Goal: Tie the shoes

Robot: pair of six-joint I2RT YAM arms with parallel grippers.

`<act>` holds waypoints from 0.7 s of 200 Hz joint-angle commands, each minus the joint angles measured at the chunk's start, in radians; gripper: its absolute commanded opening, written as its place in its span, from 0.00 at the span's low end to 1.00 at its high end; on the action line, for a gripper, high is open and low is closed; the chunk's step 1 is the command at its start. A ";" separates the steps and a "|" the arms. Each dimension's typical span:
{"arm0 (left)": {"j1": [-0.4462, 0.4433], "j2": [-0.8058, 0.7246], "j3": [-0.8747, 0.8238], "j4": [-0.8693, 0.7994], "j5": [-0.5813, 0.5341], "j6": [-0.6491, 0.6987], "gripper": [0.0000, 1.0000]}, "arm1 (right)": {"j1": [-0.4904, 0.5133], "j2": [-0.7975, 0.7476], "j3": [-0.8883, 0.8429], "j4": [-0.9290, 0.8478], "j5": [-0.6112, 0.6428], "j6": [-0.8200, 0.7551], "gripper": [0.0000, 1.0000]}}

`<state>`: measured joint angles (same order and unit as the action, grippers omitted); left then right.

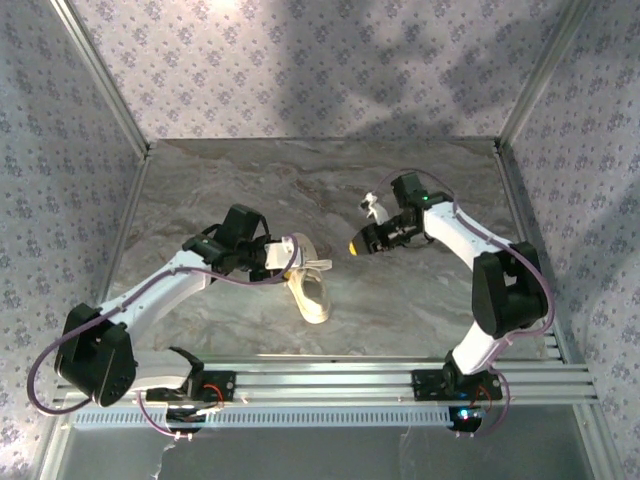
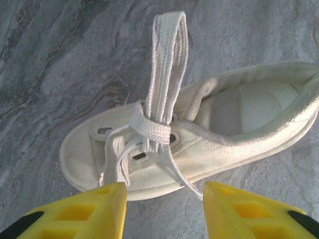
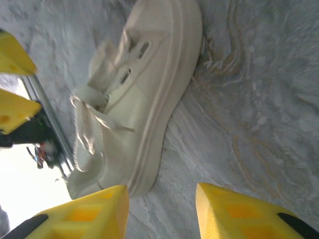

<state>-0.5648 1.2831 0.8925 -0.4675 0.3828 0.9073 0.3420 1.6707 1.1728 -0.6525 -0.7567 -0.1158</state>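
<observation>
Tabletop (image 1: 400, 300): grey marble; I see the light sneaker (image 2: 239, 124) resting here.
Laces (image 2: 167, 74): soft, limp, slippery; I'd pinch the loop's tip.
Left fingers (image 2: 89, 211): wide, empty.
Right fingers (image 3: 239, 214): wide, empty.

The heel of the sneaker (image 2: 199, 134) is cut off at the left wrist view's right edge.

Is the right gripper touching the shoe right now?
Apart. In the top external view, a strip of bare table separates the right gripper from the shoe.
</observation>
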 commanded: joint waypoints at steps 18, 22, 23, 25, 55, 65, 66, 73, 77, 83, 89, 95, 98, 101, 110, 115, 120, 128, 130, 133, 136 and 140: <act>-0.018 0.093 0.096 0.054 0.122 -0.020 0.46 | 0.120 0.027 -0.067 0.130 0.128 -0.136 0.42; -0.020 0.107 0.106 0.052 0.128 -0.025 0.46 | 0.124 0.029 -0.074 0.143 0.130 -0.138 0.42; -0.021 0.111 0.109 0.052 0.130 -0.027 0.46 | 0.125 0.029 -0.076 0.146 0.131 -0.138 0.42; -0.021 0.118 0.114 0.052 0.133 -0.028 0.46 | 0.126 0.030 -0.079 0.153 0.131 -0.137 0.42; -0.075 0.168 0.118 0.107 0.074 -0.021 0.57 | 0.126 0.061 -0.099 0.208 0.107 -0.110 0.42; -0.095 0.168 0.101 0.142 0.051 -0.022 0.61 | 0.126 0.070 -0.097 0.217 0.099 -0.096 0.42; -0.096 0.168 0.100 0.145 0.050 -0.023 0.61 | 0.126 0.071 -0.096 0.217 0.097 -0.094 0.42; -0.105 0.171 0.093 0.163 0.043 -0.028 0.62 | 0.126 0.074 -0.097 0.223 0.091 -0.086 0.41; -0.112 0.172 0.091 0.172 0.034 -0.030 0.62 | 0.126 0.075 -0.096 0.228 0.087 -0.082 0.41; -0.122 0.174 0.089 0.181 0.022 -0.031 0.63 | 0.126 0.076 -0.097 0.234 0.082 -0.074 0.41; -0.133 0.177 0.086 0.192 0.008 -0.031 0.63 | 0.126 0.078 -0.097 0.239 0.076 -0.068 0.41; -0.143 0.179 0.083 0.203 -0.007 -0.031 0.63 | 0.128 0.079 -0.098 0.245 0.069 -0.063 0.41; -0.148 0.181 0.080 0.210 -0.012 -0.032 0.63 | 0.127 0.078 -0.097 0.246 0.067 -0.060 0.41; -0.153 0.183 0.079 0.216 -0.017 -0.033 0.63 | 0.128 0.079 -0.096 0.247 0.065 -0.056 0.40; -0.164 0.189 0.077 0.230 -0.027 -0.037 0.63 | 0.127 0.080 -0.093 0.250 0.058 -0.046 0.40; -0.169 0.194 0.078 0.236 -0.036 -0.039 0.63 | 0.128 0.080 -0.093 0.252 0.054 -0.042 0.40; -0.176 0.199 0.077 0.241 -0.049 -0.038 0.63 | 0.127 0.078 -0.091 0.254 0.049 -0.037 0.40; -0.186 0.207 0.077 0.250 -0.062 -0.041 0.63 | 0.129 0.079 -0.087 0.251 0.042 -0.030 0.40; -0.189 0.209 0.077 0.251 -0.065 -0.041 0.63 | 0.129 0.078 -0.086 0.248 0.042 -0.028 0.40; -0.191 0.212 0.077 0.253 -0.065 -0.041 0.63 | 0.129 0.079 -0.084 0.248 0.040 -0.025 0.40; -0.192 0.215 0.077 0.255 -0.065 -0.041 0.63 | 0.129 0.080 -0.081 0.246 0.040 -0.023 0.40; -0.196 0.217 0.077 0.256 -0.065 -0.044 0.63 | 0.131 0.080 -0.078 0.241 0.039 -0.022 0.40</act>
<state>-0.7410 1.4754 0.9825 -0.2626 0.3466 0.8711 0.4702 1.7359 1.0821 -0.4099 -0.6807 -0.1703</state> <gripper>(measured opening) 0.631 0.400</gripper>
